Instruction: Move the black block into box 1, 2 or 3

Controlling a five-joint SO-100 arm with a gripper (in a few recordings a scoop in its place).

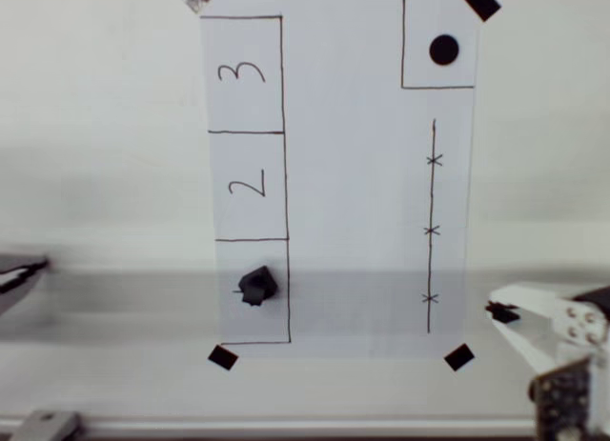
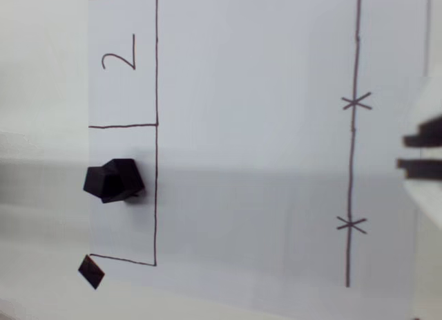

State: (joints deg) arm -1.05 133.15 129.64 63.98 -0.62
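Observation:
The black block (image 1: 257, 286) is a small matte many-sided piece resting tilted on the white paper, inside the bottom pen-drawn box (image 1: 253, 322). That box's number is hidden under the block (image 2: 114, 180), which lies within the box (image 2: 124, 230) in the wrist view. My gripper (image 1: 498, 312) sits just off the right edge of the paper, level with the block and apart from it. Its dark fingertips (image 2: 423, 169) show at the right edge of the wrist view, close together with nothing between them.
Above the block's box are boxes 2 (image 1: 248, 184) and 3 (image 1: 243, 74). A pen-drawn square with a black dot (image 1: 443, 49) is top right, above a line with crosses (image 1: 432, 230). Black tape squares (image 1: 458, 357) pin the paper's corners. A grey object (image 1: 17, 271) pokes in at left.

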